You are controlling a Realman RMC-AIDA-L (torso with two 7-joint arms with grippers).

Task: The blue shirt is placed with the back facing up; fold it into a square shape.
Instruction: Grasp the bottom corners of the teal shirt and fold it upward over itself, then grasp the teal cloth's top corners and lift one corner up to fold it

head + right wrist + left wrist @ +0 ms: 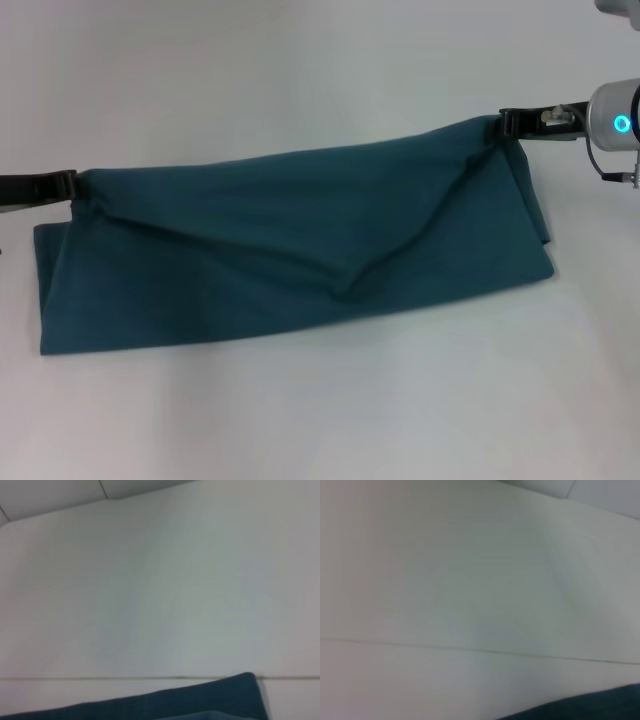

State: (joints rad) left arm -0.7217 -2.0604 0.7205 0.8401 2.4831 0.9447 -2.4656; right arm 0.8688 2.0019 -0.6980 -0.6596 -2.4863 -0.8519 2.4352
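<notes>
The blue shirt (290, 250) stretches as a long dark teal band across the white table in the head view, its upper layer lifted and sagging in a V between two held corners. My left gripper (70, 185) is shut on the shirt's left upper corner. At the far right, my right gripper (505, 123) is shut on the right upper corner, which sits higher. A sliver of the shirt (580, 707) shows in the left wrist view, and an edge of the shirt (190, 700) in the right wrist view. Neither wrist view shows fingers.
The white table (300, 410) spreads all around the shirt. A thin seam line (470, 649) crosses the surface in the left wrist view, and a table edge (105, 495) shows in the right wrist view.
</notes>
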